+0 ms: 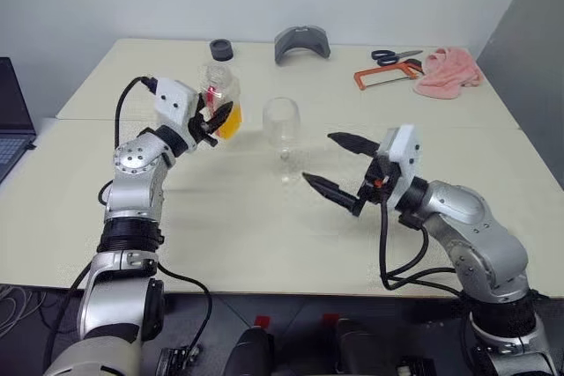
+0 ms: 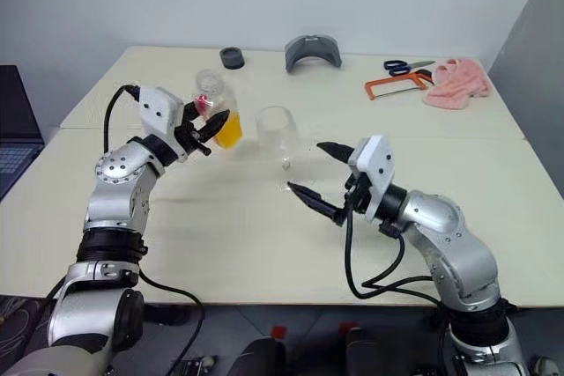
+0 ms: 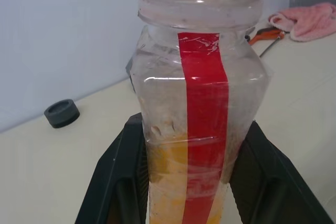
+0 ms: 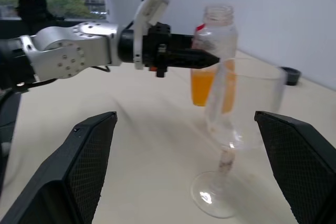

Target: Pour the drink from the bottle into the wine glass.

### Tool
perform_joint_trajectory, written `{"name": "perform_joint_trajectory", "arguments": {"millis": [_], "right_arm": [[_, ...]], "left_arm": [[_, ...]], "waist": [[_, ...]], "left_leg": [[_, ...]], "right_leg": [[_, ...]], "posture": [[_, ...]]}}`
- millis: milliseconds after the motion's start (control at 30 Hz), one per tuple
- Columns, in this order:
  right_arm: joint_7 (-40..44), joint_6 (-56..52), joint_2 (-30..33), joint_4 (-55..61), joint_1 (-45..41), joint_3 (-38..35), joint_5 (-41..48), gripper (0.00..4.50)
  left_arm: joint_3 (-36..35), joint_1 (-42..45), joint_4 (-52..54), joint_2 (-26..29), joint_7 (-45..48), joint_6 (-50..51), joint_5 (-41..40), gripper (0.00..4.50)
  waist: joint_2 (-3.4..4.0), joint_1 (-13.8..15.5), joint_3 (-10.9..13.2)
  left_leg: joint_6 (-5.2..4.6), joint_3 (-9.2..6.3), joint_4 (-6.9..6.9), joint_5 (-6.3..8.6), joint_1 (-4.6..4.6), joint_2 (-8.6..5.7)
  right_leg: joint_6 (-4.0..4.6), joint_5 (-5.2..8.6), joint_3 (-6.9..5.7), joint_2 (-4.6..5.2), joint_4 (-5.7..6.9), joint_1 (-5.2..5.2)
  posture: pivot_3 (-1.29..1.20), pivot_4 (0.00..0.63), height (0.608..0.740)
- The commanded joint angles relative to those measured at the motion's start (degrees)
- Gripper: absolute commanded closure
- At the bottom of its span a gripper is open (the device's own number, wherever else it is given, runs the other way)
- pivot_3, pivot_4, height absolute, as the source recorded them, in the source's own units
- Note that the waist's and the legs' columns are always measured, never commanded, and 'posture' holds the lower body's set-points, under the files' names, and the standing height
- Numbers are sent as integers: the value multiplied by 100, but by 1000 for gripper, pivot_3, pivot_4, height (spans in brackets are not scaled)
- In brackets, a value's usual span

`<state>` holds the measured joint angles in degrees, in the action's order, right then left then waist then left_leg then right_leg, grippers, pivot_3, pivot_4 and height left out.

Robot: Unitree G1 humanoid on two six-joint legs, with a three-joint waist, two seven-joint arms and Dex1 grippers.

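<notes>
My left gripper [image 1: 214, 121] is shut on the bottle [image 1: 219, 85], a clear plastic one with a red stripe [image 3: 202, 103]. The bottle hangs above the table, nearly upright, with its neck [image 4: 218, 13] uncapped. The orange drink [image 1: 231, 122] fills its lower part. The empty wine glass [image 1: 281, 125] stands upright on the table just right of the bottle, apart from it. My right gripper [image 1: 317, 157] is open to the right of the glass and points toward it. Its black fingers [image 4: 79, 171] are still short of the glass without touching it.
The cream table [image 1: 264, 235] carries a dark round ring [image 1: 221, 48], a grey curved piece [image 1: 301, 43], scissors [image 1: 395, 56], an orange hacksaw [image 1: 386, 76] and a pink cloth [image 1: 448, 72] along its far side. A laptop [image 1: 11, 121] sits at the left edge.
</notes>
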<state>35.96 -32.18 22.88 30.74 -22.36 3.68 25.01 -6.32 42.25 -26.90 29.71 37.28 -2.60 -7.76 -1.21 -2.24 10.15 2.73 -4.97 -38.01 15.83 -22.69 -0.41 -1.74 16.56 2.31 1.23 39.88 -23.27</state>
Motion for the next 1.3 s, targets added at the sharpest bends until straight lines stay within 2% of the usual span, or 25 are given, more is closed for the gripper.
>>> {"name": "perform_joint_trajectory", "arguments": {"millis": [33,333,667,1300], "right_arm": [[-172,-5,-10,-20,-253,-268,117,0],[132,281,410,-488,-456,-252,-49,0],[64,234,285,-445,-430,-158,-59,0],[79,189,269,-337,-409,-41,26,0]], "left_arm": [[169,388,255,212,-55,-522,346,2829],[881,970,-334,486,-284,-1952,1488,2829],[1374,1602,-1301,775,-1056,-3432,2586,2830],[1906,2135,-2057,1168,-2373,-4369,3964,2838]], "waist": [[0,-2,0],[0,5,0],[-2,-1,1],[-2,-4,1]], "left_leg": [[0,2,0,0,0,0],[-2,19,2,1,-2,-5],[-2,24,1,1,-5,-5],[-2,26,0,1,-9,-6]], "right_leg": [[0,0,1,0,0,-1],[0,0,1,2,-1,-1],[0,0,1,-1,-1,-4],[0,0,-2,-1,0,-7]], "posture": [[0,150,740],[0,150,740],[0,150,740],[0,150,740]]}}
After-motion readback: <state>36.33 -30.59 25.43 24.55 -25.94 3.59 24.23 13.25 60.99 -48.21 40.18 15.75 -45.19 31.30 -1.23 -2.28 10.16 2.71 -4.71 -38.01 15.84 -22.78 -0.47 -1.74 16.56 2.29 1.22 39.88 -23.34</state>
